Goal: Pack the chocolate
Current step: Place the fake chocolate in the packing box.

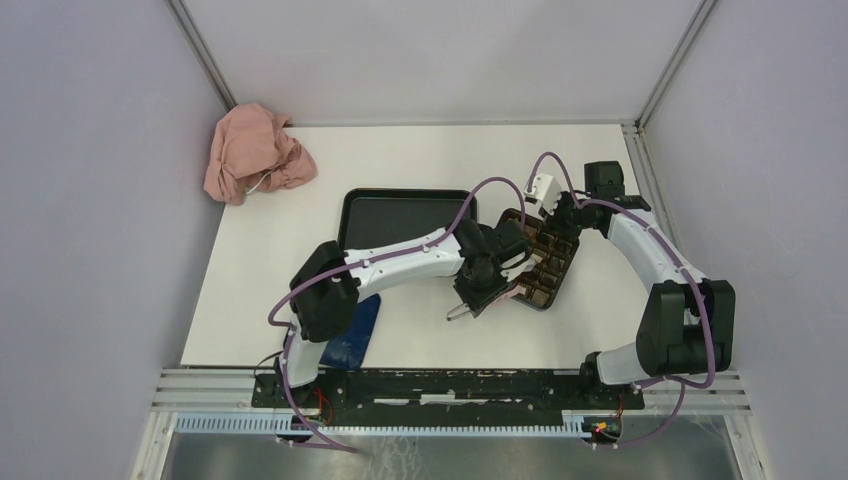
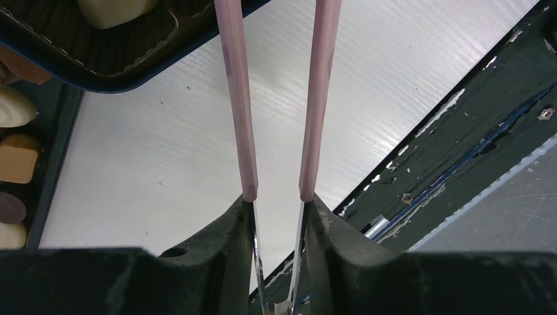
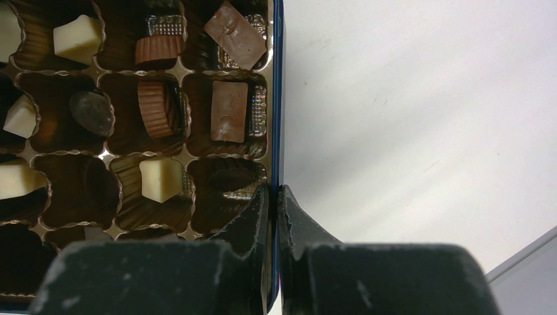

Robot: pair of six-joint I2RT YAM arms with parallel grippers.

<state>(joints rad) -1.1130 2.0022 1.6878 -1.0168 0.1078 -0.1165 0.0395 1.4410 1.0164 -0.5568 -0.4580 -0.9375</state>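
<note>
Right end effector (image 3: 274, 191) is clamped on the blue right wall of the box (image 3: 276, 98). Chocolate (image 3: 228, 110), in brown, dark and cream pieces, lies one to a cell in the insert (image 3: 185, 155), with a few cells bare. Left end effector (image 2: 279, 197) grips the pink tongs (image 2: 238, 98), their arms apart over the white table (image 2: 164, 151) just off the box corner. More bare table runs right of the pinched wall.
</note>
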